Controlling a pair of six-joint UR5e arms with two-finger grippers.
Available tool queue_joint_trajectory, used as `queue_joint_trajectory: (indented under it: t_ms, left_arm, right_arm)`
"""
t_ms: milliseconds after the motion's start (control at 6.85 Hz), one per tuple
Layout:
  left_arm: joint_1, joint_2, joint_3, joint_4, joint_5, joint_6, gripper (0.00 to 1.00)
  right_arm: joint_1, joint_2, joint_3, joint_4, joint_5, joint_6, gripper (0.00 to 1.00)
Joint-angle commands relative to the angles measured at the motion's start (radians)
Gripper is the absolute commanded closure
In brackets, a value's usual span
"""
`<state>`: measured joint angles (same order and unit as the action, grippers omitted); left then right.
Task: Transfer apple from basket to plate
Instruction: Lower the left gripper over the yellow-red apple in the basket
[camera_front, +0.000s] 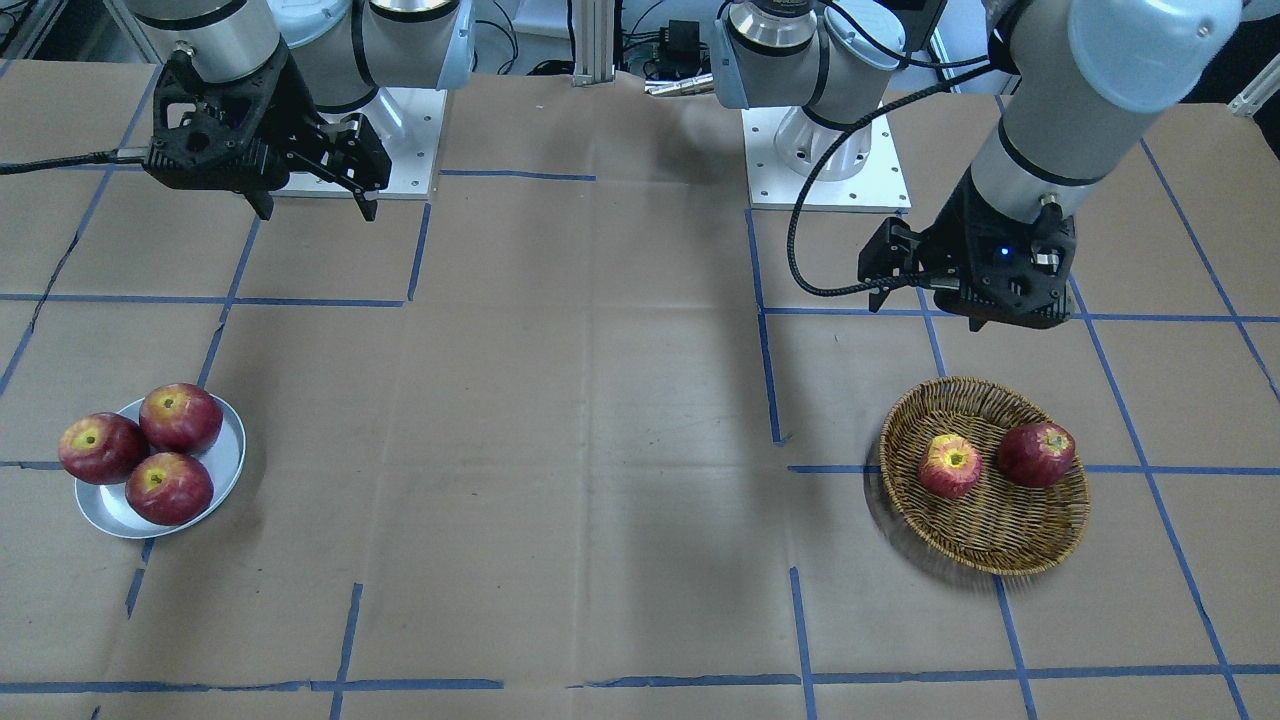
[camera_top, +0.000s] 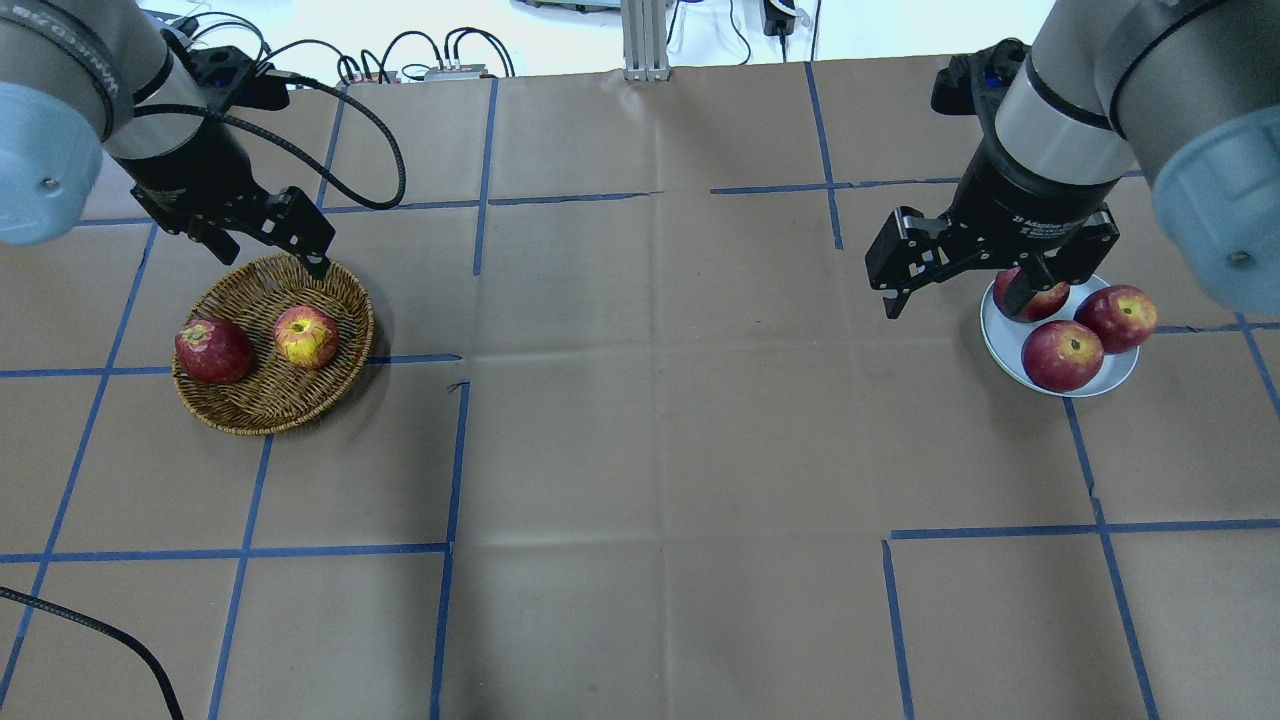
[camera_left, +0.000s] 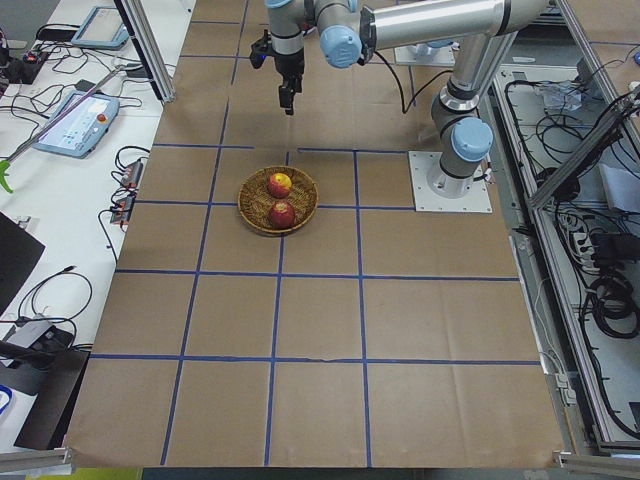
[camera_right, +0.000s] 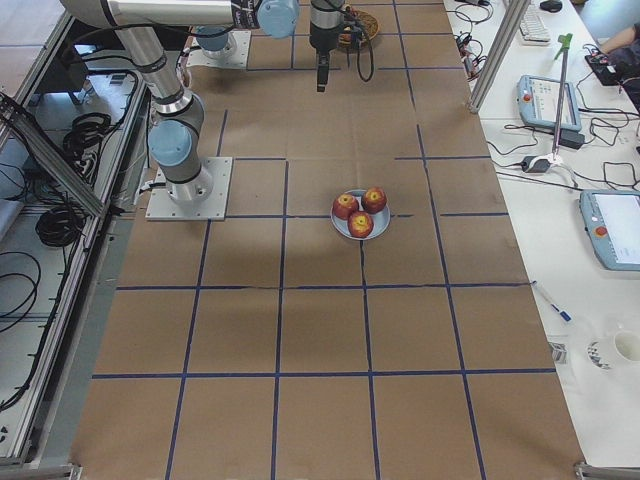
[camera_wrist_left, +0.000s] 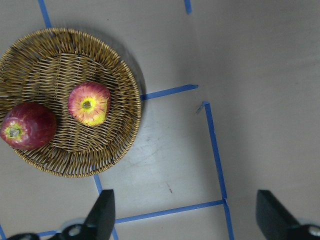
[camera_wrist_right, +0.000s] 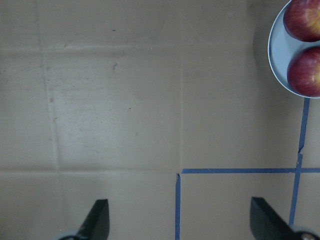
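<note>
The yellow-streaked apple (camera_top: 305, 336) lies in the wicker basket (camera_top: 268, 420) beside a darker red apple (camera_top: 213, 351). It also shows in the left wrist view (camera_wrist_left: 89, 103) and the front view (camera_front: 950, 466). My left gripper (camera_top: 275, 255) hovers open and empty above the basket's far rim; its fingers (camera_wrist_left: 102, 212) stand wide apart. The metal plate (camera_top: 1122, 370) holds three dark red apples (camera_top: 1062, 354). My right gripper (camera_top: 965, 295) hovers open and empty above the table just inward of the plate (camera_wrist_right: 280, 45).
Brown paper with blue tape lines covers the table (camera_top: 660, 450). The two arm bases (camera_front: 825, 160) stand at the robot's edge. A black cable (camera_top: 90, 625) hangs from the left arm. The plate's three apples fill most of it (camera_front: 225, 465).
</note>
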<state>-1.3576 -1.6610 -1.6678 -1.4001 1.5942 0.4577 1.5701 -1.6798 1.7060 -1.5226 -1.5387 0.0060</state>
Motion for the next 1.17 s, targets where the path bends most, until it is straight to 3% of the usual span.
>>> queue_joint_trajectory:
  t_ms: [0, 292, 1022]
  left_arm:
    - [0.102, -0.048, -0.103, 0.201, 0.003, 0.158, 0.01]
    - [0.121, -0.164, -0.142, 0.366, -0.003, 0.179, 0.01]
    - [0.121, -0.272, -0.178, 0.406, 0.0, 0.145, 0.01]
  right_arm:
    - [0.001, 0.002, -0.003, 0.027, 0.002, 0.0, 0.0]
    - [0.001, 0.005, -0.006, 0.018, 0.002, 0.0, 0.0]
    - [0.002, 0.006, 0.001, 0.016, 0.017, -0.001, 0.0]
